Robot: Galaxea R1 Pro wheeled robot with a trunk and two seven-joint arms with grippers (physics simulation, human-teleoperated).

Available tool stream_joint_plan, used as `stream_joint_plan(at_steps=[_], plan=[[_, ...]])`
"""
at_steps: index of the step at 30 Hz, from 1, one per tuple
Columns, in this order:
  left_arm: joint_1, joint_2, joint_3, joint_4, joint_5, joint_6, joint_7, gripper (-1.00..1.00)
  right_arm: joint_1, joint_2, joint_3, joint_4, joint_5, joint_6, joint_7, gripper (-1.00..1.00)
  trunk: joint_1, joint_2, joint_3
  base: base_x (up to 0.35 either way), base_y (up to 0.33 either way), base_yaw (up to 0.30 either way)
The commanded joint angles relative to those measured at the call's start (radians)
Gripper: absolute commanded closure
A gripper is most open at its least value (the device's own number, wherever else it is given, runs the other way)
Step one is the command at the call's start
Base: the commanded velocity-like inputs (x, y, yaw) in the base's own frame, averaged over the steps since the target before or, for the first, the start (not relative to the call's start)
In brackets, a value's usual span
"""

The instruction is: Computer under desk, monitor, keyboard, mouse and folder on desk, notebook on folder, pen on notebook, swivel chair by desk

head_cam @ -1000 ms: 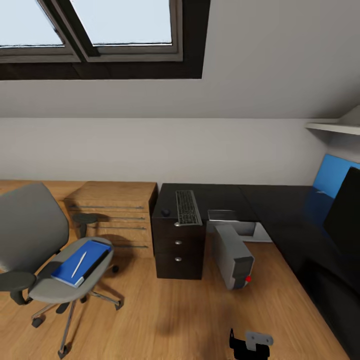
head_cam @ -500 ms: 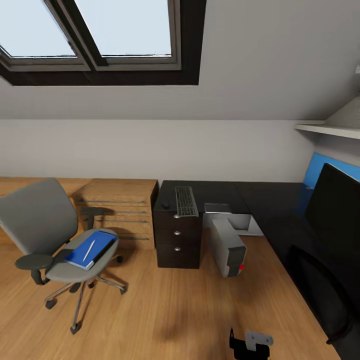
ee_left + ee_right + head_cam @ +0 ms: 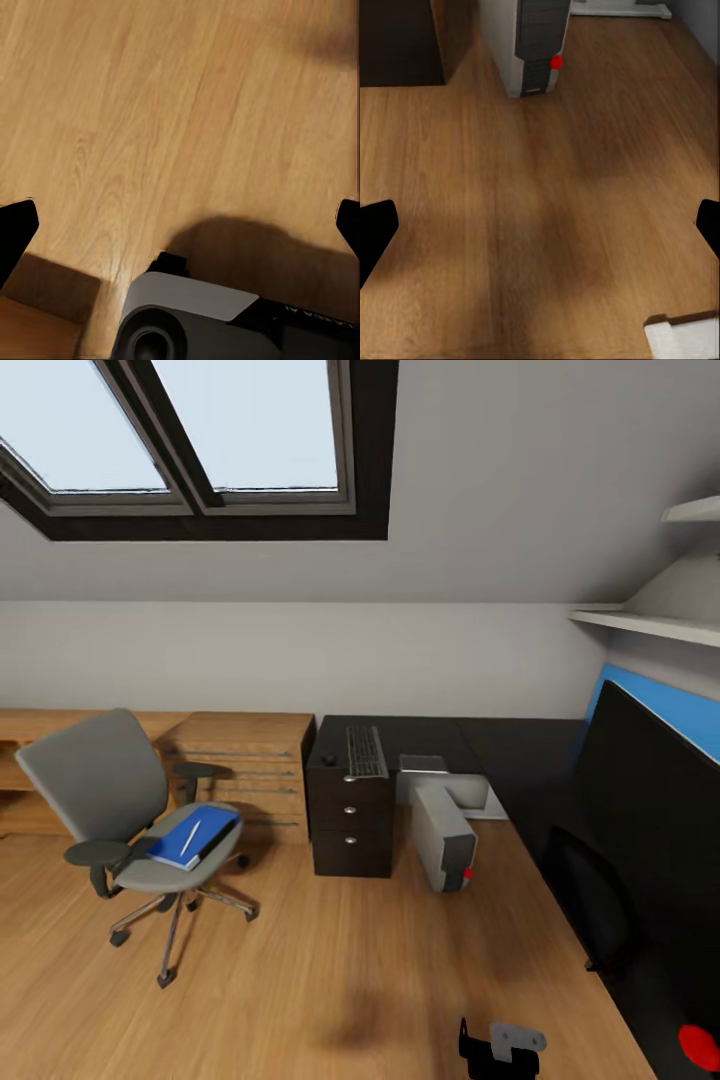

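Observation:
The grey swivel chair [image 3: 105,790] stands on the floor at the left, away from the desk [image 3: 510,745]. On its seat lies the blue folder [image 3: 180,841] with the white pen [image 3: 189,838] on top. A dark strip runs along the folder's right side; I cannot tell whether it is the notebook. The keyboard [image 3: 365,750] and the mouse [image 3: 329,759] rest on the desk's left end. The computer [image 3: 445,842] [image 3: 534,45] stands on the floor beside the drawers. The monitor [image 3: 650,810] rises at the right. My left gripper [image 3: 180,229] and right gripper [image 3: 540,225] hang open over bare floor.
A light wooden chest of drawers [image 3: 245,765] stands behind the chair. Black drawers [image 3: 350,825] carry the desk's left end. White desk legs [image 3: 480,800] [image 3: 682,337] are near the computer. Shelves [image 3: 650,625] hang on the right wall. Wooden floor [image 3: 330,960] lies open in front.
The whole picture has shifted: the camera has pulled back and turned right, bringing in more of the monitor and its red dot. No object has moved.

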State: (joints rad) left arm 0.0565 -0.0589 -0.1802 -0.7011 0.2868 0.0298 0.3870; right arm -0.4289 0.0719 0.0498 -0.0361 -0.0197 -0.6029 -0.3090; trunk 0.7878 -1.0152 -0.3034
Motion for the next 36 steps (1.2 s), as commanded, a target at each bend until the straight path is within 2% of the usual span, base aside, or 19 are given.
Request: stream_joint_plan(at_steps=[1, 20, 36], plan=[[0.0, 0.001, -0.004, -0.003, 0.007, 0.0, 0.007, -1.0, -0.001, 0.0, 0.005, 0.001, -0.002, -0.002, -0.005, -1.0, -0.004, 0.006, 0.002, -0.343, -0.143, 0.0], [0.0, 0.001, -0.005, -0.003, 0.008, -0.011, 0.007, -1.0, -0.001, -0.004, 0.008, 0.02, 0.006, -0.002, -0.004, -1.0, -0.077, 0.139, 0.062, -0.343, -0.143, 0.0], [0.0, 0.01, 0.008, -0.003, 0.009, -0.007, 0.004, -1.0, -0.001, -0.001, 0.01, 0.021, 0.003, -0.003, -0.005, -1.0, -0.139, 0.251, 0.112, -0.305, -0.205, 0.0]])
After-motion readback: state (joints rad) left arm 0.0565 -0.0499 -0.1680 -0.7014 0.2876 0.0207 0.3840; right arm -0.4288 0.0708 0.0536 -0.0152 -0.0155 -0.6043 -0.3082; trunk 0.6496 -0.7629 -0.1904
